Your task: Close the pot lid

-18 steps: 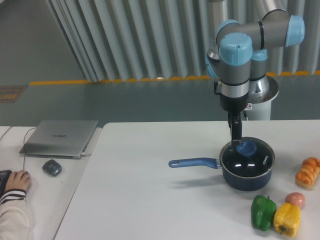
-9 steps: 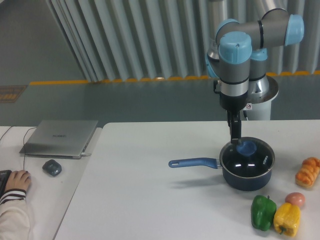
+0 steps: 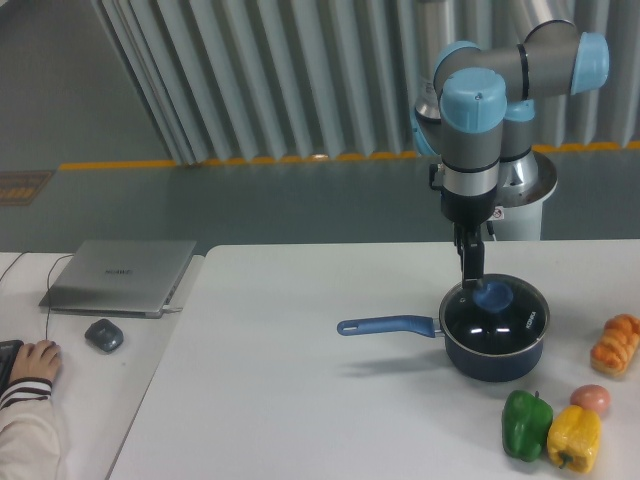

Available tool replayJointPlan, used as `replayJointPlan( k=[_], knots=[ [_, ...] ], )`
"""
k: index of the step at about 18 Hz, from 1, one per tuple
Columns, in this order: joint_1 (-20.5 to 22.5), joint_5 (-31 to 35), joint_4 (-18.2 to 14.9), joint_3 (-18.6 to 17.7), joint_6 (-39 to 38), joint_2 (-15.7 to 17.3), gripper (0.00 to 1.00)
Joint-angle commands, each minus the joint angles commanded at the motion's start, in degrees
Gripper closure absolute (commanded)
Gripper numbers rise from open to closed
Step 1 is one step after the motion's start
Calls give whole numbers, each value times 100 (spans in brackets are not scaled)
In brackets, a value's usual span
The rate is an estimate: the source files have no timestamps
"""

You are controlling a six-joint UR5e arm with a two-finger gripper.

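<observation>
The dark blue pot (image 3: 494, 345) stands on the white table at the right, with its long blue handle (image 3: 385, 325) pointing left. The glass pot lid (image 3: 497, 318), with its blue knob (image 3: 494, 297), lies flat on the pot's rim. My gripper (image 3: 470, 280) hangs straight down from the arm, with its tips well above the lid, not around the knob. I see the fingers as one narrow dark bar, so their gap is hidden.
A green bell pepper (image 3: 526, 424), a yellow bell pepper (image 3: 574, 439), a pinkish fruit (image 3: 591, 398) and a bread roll (image 3: 616, 344) lie to the right of and in front of the pot. A laptop (image 3: 120, 275), a mouse (image 3: 104, 335) and a person's hand (image 3: 30, 362) are at the far left.
The arm has hardly moved. The pot and lid have not moved.
</observation>
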Motion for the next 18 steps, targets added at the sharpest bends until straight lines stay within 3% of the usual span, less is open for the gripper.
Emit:
replayJointPlan(
  k=[9,18],
  knots=[
    [44,421,45,113,105,53,0],
    [0,431,45,219,132,-26,0]
  ],
)
